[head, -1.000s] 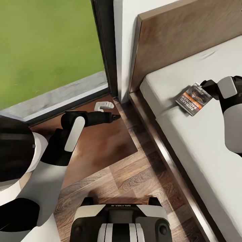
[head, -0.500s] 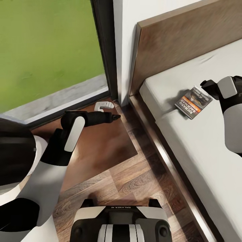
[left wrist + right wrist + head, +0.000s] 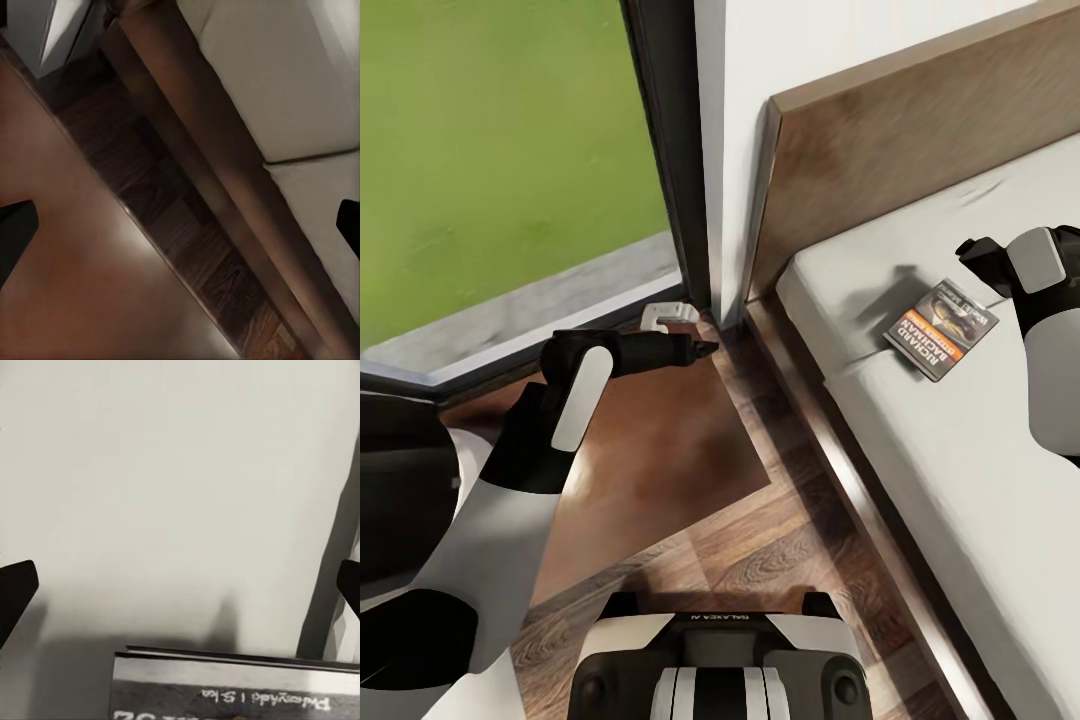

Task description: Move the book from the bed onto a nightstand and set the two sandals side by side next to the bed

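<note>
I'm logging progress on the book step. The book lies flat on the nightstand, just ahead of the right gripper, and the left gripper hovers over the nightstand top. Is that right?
Not quite. The book lies flat on the bed's off-white mattress, not on the nightstand, as the head view shows. The rest holds: it sits just ahead of the right gripper, and the left gripper hovers over the nightstand top.

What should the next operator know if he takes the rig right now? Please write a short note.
Right gripper: open, empty, beside the book.
Left gripper: open, empty, above the nightstand.
The book lies flat on the bed near the headboard, not gripped.
Done: nothing placed.
Left: grasp the book, put it on the nightstand, then find both sandals and set them side by side next to the bed.
</note>
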